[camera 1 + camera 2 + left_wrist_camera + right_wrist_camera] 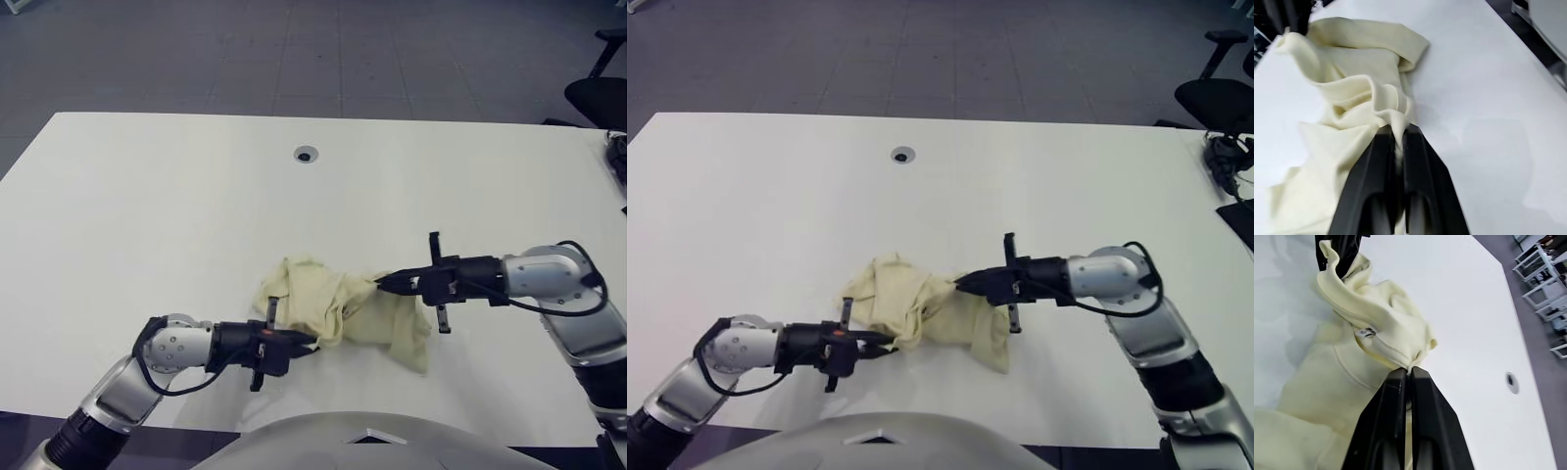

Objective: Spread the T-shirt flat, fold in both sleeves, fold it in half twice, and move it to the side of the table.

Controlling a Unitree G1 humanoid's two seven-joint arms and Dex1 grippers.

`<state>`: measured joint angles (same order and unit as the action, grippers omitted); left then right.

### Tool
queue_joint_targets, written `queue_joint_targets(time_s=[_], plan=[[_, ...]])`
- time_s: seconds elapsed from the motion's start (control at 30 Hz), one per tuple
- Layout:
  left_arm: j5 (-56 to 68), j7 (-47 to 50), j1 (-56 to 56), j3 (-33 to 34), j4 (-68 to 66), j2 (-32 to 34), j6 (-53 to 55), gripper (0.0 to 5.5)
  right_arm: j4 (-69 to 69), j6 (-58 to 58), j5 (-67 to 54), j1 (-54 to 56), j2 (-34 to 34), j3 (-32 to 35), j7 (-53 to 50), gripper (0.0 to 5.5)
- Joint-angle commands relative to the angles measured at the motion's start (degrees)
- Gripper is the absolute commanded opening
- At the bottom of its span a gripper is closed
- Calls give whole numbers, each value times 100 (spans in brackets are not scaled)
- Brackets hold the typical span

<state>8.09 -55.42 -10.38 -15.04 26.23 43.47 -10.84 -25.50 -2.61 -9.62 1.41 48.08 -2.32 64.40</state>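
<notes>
A pale yellow T-shirt (pixel 338 305) lies crumpled in a heap near the front of the white table (pixel 196 215). My left gripper (pixel 312 344) sits at the heap's near-left corner, shut on a fold of the cloth; the left wrist view has the fabric (pixel 1366 98) pinched between the black fingers (pixel 1422 161). At the heap's right side my right gripper (pixel 380 281) is shut on a hemmed edge of the T-shirt (pixel 1381 328), which bunches up at the fingertips (pixel 1396 382). The cloth between the two grippers is wrinkled and slack.
A round cable grommet (pixel 306 154) sits in the table toward the back. An office chair (pixel 598 93) stands off the table's far right corner, with dark cables (pixel 1225 157) on the right edge. Bare tabletop stretches left and behind the heap.
</notes>
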Motion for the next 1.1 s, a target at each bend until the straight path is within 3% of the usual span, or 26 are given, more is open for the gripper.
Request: queue_joint_targets(time_s=[0.03, 0.23, 0.4, 0.5, 0.77, 1.1], plan=[[691, 220, 133, 687, -69, -154, -38, 1, -590, 46, -213, -659, 189, 923, -291, 0], [1625, 207, -23, 1409, 410, -95, 131, 1, -1340, 287, -696, -1470, 382, 2310, -252, 0], [1716, -83, -363, 1646, 1008, 257, 250, 1, -2089, 513, -1326, -2638, 464, 3815, 526, 0], [1591, -206, -733, 1574, 1379, 416, 329, 1, -2388, 410, -1172, -3323, 375, 4106, 904, 0], [74, -169, -1584, 637, 1239, 533, 333, 1, -2790, -58, 125, -4167, 157, 2674, 672, 0], [-1592, 467, -1504, 21, 619, 356, 240, 1, -2047, -159, 1400, -3451, 523, 696, 371, 0]])
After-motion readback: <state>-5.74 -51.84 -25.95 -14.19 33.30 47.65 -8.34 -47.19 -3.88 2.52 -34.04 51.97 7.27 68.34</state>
